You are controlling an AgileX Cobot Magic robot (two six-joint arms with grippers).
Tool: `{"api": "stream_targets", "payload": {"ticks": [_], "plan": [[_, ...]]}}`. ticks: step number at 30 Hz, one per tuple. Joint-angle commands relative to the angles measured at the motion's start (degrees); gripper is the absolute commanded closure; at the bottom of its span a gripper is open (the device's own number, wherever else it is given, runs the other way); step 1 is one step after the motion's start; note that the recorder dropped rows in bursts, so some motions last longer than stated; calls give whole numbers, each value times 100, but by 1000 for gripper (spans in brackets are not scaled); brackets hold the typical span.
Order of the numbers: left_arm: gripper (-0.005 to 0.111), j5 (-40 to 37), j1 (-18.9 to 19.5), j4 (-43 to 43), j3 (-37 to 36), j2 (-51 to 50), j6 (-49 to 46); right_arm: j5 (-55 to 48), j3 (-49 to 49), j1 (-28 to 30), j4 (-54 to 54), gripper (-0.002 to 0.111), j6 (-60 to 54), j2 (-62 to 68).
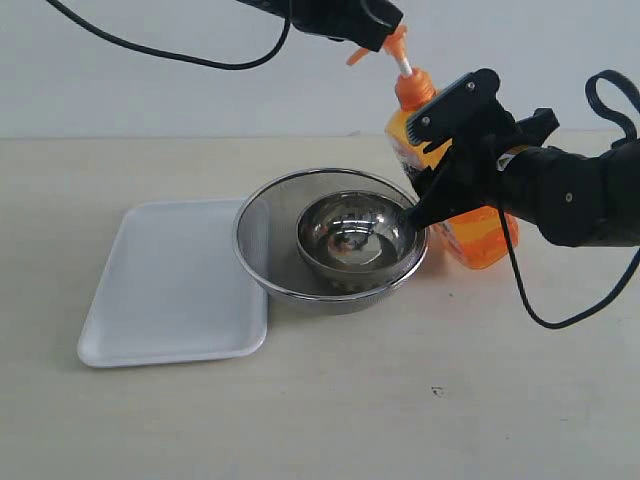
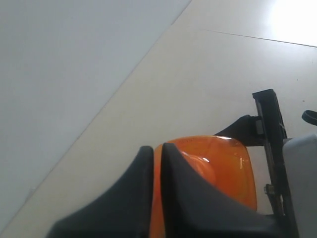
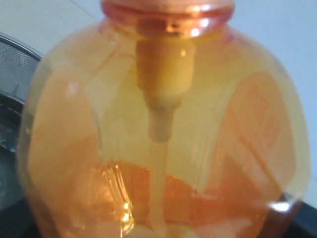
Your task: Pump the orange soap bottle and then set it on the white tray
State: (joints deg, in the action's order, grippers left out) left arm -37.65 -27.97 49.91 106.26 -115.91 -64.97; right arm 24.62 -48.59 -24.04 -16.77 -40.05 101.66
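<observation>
The orange soap bottle (image 1: 480, 235) stands tilted just right of the strainer, its base on the table. My right gripper (image 1: 440, 150) is shut on its body, one black finger across the shoulder and one low at the front. In the right wrist view the bottle (image 3: 163, 124) fills the frame and hides the fingers. My left gripper (image 1: 375, 35) is shut and comes down from above onto the orange pump head (image 1: 397, 42), with the white stem (image 1: 405, 66) showing below. The left wrist view has the near-touching fingers (image 2: 157, 153) over the pump head (image 2: 218, 163). The white tray (image 1: 170, 285) lies at the left.
A round steel mesh strainer (image 1: 265, 235) holding a steel bowl (image 1: 355, 235) sits between the tray and the bottle, touching the tray's right edge. Black cables hang from both arms. Bare table runs along the front.
</observation>
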Motion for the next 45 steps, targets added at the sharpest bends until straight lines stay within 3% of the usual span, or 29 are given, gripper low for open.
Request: {"api": "stream_targets", "payload": {"ticks": [1,45], "plan": [[102,-417,-30,-300,-21,-58,122,87,-51,3,67,108,17,-33],[102,-753,-139,-474,-21,-286,294,109,-51,3,67,108,17,-33]]}}
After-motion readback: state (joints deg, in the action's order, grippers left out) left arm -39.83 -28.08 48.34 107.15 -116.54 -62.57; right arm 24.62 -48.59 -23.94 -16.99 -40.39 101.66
